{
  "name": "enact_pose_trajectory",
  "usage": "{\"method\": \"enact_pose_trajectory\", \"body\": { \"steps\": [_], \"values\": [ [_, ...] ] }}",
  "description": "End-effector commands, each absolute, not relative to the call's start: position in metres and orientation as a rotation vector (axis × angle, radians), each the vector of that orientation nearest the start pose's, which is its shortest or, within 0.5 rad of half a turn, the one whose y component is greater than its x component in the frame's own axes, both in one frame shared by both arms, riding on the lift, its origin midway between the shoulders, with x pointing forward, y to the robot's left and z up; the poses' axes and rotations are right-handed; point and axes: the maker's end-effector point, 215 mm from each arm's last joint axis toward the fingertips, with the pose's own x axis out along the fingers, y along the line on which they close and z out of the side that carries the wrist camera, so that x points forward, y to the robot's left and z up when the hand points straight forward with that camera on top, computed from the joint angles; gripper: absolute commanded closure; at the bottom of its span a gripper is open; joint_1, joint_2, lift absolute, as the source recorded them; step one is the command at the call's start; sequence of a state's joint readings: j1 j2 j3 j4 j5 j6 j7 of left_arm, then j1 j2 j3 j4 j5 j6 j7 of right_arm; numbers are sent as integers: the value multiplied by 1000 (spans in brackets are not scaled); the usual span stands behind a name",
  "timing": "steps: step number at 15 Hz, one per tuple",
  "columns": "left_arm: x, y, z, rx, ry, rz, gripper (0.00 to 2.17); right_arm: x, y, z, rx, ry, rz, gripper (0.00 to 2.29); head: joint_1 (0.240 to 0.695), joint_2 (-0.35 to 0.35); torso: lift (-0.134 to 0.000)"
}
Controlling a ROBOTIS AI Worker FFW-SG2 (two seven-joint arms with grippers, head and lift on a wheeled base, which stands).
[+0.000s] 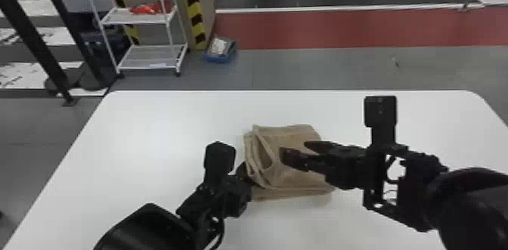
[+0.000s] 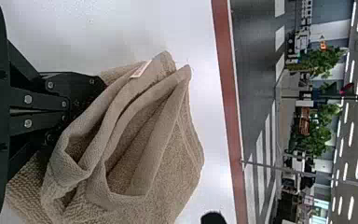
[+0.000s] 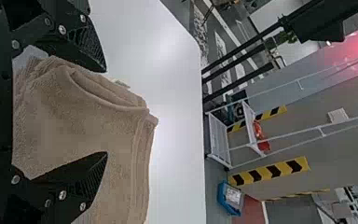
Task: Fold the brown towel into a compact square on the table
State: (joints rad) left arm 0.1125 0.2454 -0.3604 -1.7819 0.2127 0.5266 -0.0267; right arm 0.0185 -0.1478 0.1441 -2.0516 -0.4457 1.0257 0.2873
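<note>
Head view — towel [image 1: 295,179] lying on table [image 1: 151,124], likely handling soft, light; left gripper [image 1: 245,170] pinching side folds [image 1: 252,155], right gripper [image 1: 298,149] hovering open above — folds probably wanting all layers gripped.

The towel [image 1: 289,136] lies on the table [image 1: 151,128], with the left gripper [image 1: 245,172] at its left edge and the right gripper [image 1: 294,148] over it. Beyond the table, 1 rack [image 1: 145,57] stands left of 1 bin [image 1: 220,59].

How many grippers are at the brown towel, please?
2: the left gripper at the left side of the brown towel, the right gripper over its middle.
</note>
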Motion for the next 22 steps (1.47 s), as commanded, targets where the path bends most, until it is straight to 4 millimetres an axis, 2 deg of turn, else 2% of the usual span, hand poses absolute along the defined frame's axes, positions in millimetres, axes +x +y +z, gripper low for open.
{"method": "enact_pose_trajectory", "body": {
  "steps": [1,2,5,7,10,15,17,21,22],
  "values": [
    [483,84,-479,68,502,-420,1710,453,-69,-376,206,618,662,1851,695,51,-125],
    [484,83,-479,64,501,-418,1710,441,-82,-381,181,634,648,2081,695,39,-125],
    [484,79,-477,44,503,-423,1710,399,-91,-405,188,684,661,2105,695,6,-125],
    [485,77,-476,41,501,-421,1706,388,-90,-408,203,632,662,2101,695,-9,-125],
    [485,76,-476,39,503,-418,1706,391,-95,-414,179,587,634,2105,695,-15,-125],
    [479,71,-478,45,508,-427,1706,406,-114,-446,141,622,573,2105,695,-40,-125],
    [475,71,-476,42,506,-430,1706,417,-118,-448,136,615,560,2101,695,-52,-125],
    [461,73,-451,46,482,-444,1696,435,-129,-445,101,606,518,2101,695,-65,-125],
    [456,82,-446,41,477,-435,1693,441,-133,-444,96,606,509,2101,695,-68,-125]
  ]
}}
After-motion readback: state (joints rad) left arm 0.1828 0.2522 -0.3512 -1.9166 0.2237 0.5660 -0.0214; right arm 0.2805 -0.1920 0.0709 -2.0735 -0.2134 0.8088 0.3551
